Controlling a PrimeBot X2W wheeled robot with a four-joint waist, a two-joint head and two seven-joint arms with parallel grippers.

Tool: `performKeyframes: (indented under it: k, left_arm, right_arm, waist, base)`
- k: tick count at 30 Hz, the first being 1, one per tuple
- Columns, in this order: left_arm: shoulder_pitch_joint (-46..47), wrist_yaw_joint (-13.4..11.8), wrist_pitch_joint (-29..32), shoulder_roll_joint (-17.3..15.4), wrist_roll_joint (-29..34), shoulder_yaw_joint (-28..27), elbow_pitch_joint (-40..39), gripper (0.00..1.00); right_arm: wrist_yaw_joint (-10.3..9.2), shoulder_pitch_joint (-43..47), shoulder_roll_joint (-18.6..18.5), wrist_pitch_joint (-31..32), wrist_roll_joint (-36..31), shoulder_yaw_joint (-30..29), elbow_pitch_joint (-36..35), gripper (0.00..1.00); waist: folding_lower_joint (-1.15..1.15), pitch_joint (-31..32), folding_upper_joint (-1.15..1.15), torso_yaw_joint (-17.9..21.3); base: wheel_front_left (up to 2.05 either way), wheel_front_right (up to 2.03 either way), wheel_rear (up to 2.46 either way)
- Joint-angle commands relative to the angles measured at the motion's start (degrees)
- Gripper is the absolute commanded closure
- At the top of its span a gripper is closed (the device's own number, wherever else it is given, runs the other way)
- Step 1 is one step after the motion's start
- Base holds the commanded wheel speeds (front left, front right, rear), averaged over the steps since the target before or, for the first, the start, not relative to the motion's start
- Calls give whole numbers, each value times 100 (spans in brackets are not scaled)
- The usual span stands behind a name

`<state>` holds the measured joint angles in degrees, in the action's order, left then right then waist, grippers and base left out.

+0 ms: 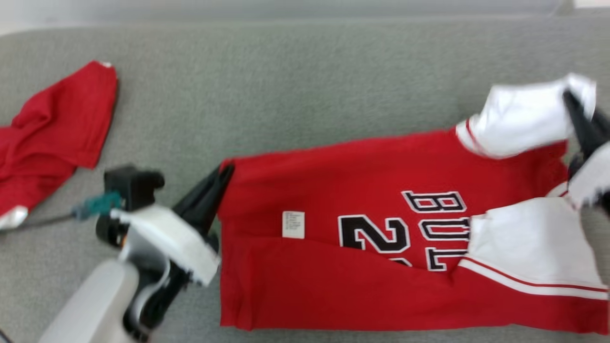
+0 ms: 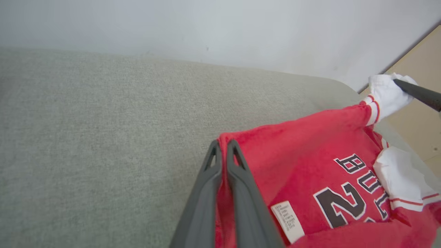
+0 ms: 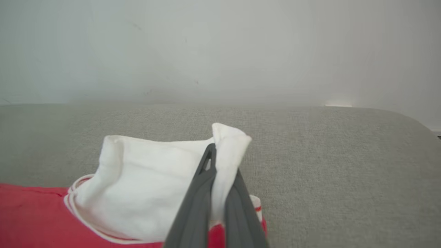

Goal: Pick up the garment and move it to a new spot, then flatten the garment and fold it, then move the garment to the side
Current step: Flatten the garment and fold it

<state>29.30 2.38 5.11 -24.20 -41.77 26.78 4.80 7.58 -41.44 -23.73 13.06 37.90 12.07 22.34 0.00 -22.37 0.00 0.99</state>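
Observation:
The garment (image 1: 362, 238) is a red jersey with white sleeves and black-and-white lettering, spread across the grey cushion. My left gripper (image 1: 224, 174) is shut on its red hem corner (image 2: 224, 144), the cloth pinched between the two dark fingers (image 2: 241, 179). My right gripper (image 1: 572, 102) is shut on the tip of a white sleeve (image 1: 524, 114), which is lifted off the cushion. In the right wrist view the white sleeve (image 3: 151, 182) bunches around the fingers (image 3: 200, 193). The other white sleeve (image 1: 529, 243) lies flat on the jersey's front.
A second red garment (image 1: 52, 128) lies crumpled at the far left of the grey cushion (image 1: 295, 95). A pale wall (image 3: 220, 44) rises behind the cushion's back edge. Light wooden floor (image 2: 420, 113) shows past the cushion's rounded right end.

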Motion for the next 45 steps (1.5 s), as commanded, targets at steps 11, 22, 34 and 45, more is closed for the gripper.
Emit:
performKeyframes:
  k: [11, 22, 34, 45]
  left_arm:
    - [-2097, -525, -251, -288, -464, -150, -1225, 100]
    - [-2570, -826, -429, -369, -243, -136, -1208, 0]
    - [-3117, -1709, -1996, -12, 1060, -574, -1093, 0]
    - [-3203, -1174, -2026, 1102, 2345, -1410, -1163, 0]
  right_arm:
    - [-17, 2625, -113, 187, 400, -389, -1467, 100]
    - [-16, 3327, 171, 416, 103, -578, -1482, 0]
    - [-16, 3443, 151, 1365, 414, -1329, -1777, 0]
    - [-16, 2915, 224, 2021, -4, -982, -920, 0]
  waist:
    - [0, 741, 0, 575]
    - [0, 893, 0, 656]
    - [0, 1108, 0, 543]
    - [0, 922, 0, 77]
  base:
    - [0, 0, 0]
    - [0, 0, 0]
    - [0, 0, 0]
    - [0, 0, 0]
